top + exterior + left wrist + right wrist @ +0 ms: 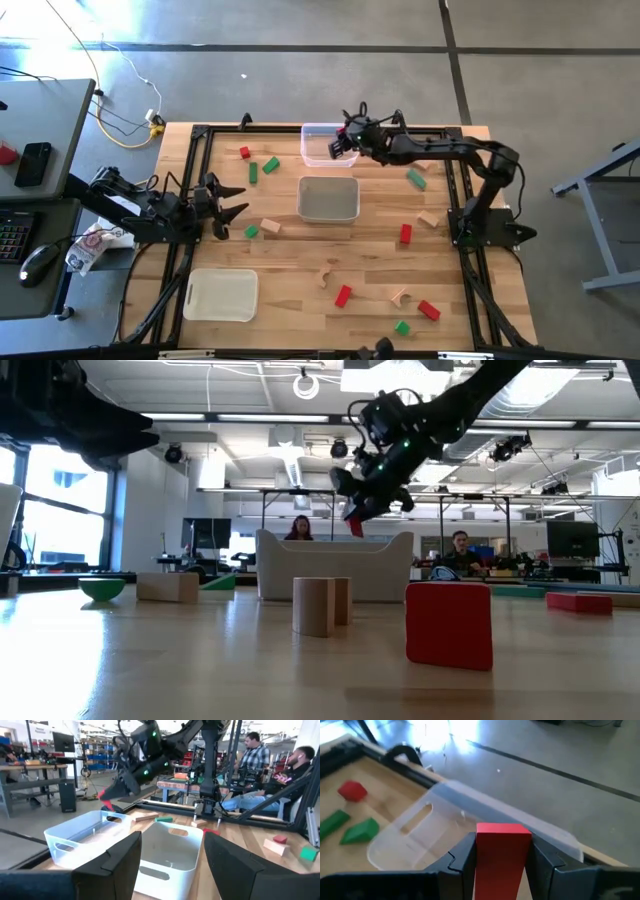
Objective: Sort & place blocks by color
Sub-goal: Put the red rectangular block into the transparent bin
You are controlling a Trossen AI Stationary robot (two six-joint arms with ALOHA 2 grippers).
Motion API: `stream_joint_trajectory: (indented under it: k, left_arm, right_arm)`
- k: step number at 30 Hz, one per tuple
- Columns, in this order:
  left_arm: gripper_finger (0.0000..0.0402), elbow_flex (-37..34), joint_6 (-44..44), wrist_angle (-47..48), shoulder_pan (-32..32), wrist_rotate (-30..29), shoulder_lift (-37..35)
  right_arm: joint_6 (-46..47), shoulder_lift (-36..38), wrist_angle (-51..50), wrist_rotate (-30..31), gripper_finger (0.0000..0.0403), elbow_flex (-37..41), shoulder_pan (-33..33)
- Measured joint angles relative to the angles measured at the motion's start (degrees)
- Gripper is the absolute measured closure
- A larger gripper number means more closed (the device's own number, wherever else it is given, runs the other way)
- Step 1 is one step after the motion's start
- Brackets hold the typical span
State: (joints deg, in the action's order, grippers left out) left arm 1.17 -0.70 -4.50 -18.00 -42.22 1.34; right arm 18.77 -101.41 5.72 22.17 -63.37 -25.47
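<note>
Right hand (pixel 502 857): I have it above the clear plastic tray (pixel 322 143) at the far edge of the wooden worktop (pixel 300 250), fingers (pixel 462 857) pinching a red rectangular wooden block (pixel 501 855) held upright.

Left hand (pixel 232 202): raised at the worktop's left side, fingers spread, pointing toward the white plastic tray (pixel 328 198) at centre.

Flat white lidded tray (pixel 220 295): near left corner.

Loose blocks on the worktop: red cube (pixel 245 152) and two green pieces (pixel 270 166) left of the clear tray; red bar (pixel 405 233), green bar (pixel 416 179) and plain wood pieces (pixel 429 218) on the right; further red (pixel 343 295) and green (pixel 402 327) blocks toward the near edge.
</note>
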Motion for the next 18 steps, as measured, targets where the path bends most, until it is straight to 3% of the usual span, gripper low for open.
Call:
stream_joint_trajectory:
  k: [10, 18]
  left_arm:
    - [0.0197, 6.9, -7.6, 3.0, 0.0, -0.6, 1.5]
    - [0.0197, 11.3, -5.5, 6.5, 0.0, -3.6, 10.5]
  right_arm:
    - [-0.9, -5.4, 2.3, -2.9, 0.0294, 0.0, 0.0]
    - [-0.9, -5.5, 2.3, -2.9, 0.0274, 0.0, -0.3]
